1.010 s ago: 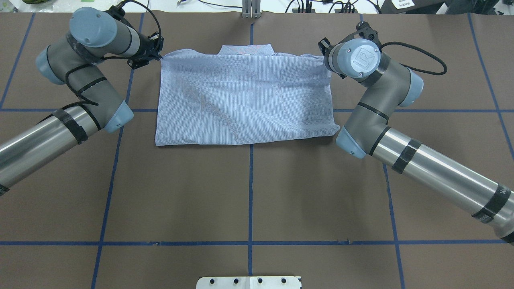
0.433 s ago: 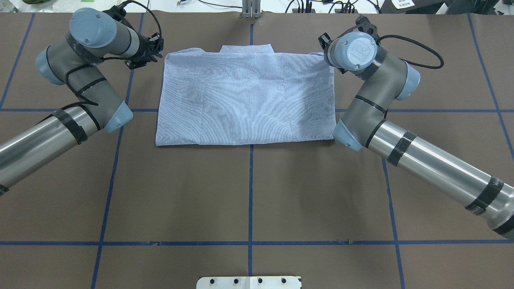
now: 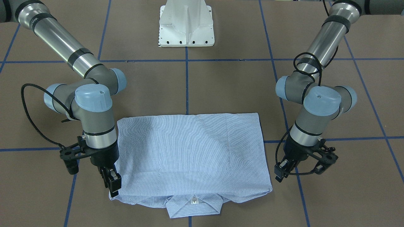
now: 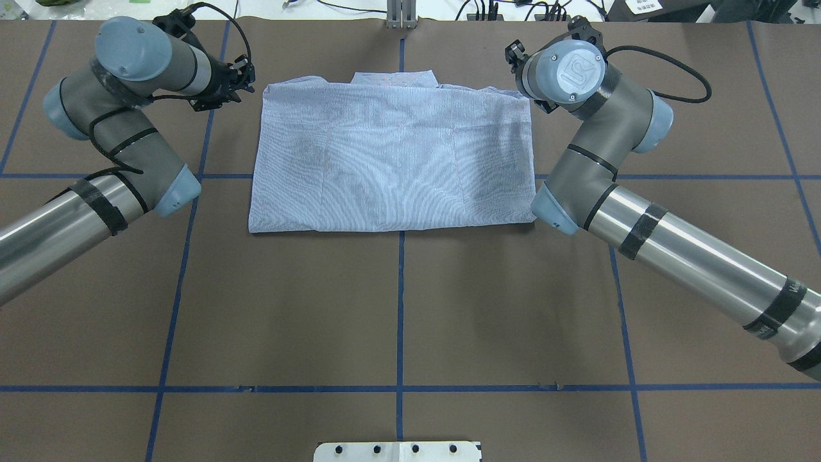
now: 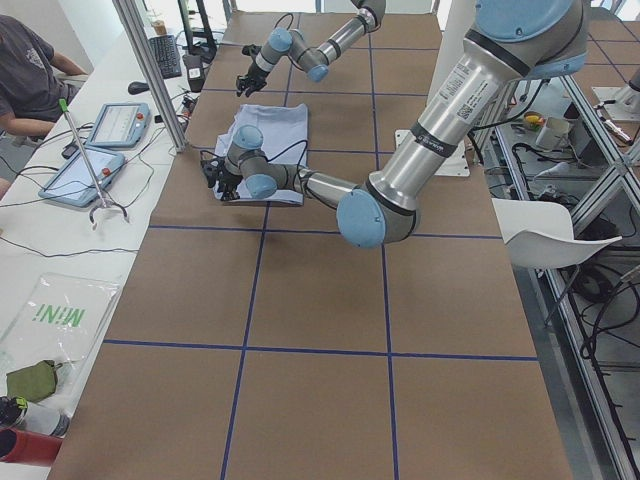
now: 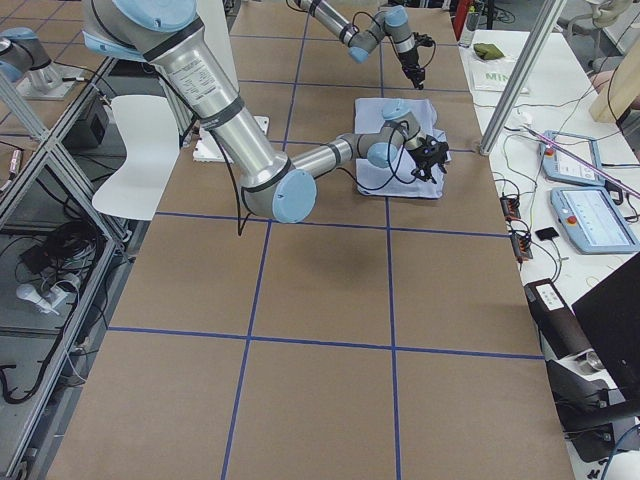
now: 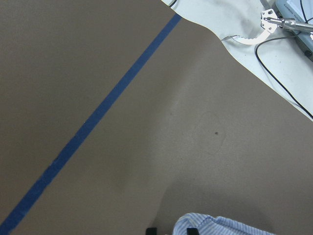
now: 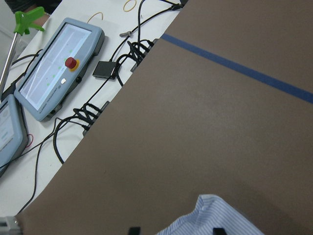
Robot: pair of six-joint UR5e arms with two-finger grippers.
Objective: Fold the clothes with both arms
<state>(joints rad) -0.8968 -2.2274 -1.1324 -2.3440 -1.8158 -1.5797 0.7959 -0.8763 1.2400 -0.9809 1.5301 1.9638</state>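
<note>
Shirt point(image 4: 391, 160) lies folded on the bench point(image 4: 288, 308); right fingers point(image 3: 114, 183) wide astride its far corner, left fingers point(image 3: 279, 173) narrow, just beside.

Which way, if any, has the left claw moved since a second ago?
Yes. In the overhead view the left claw has drawn away from the shirt's far-left corner, toward the blue tape line.
</note>
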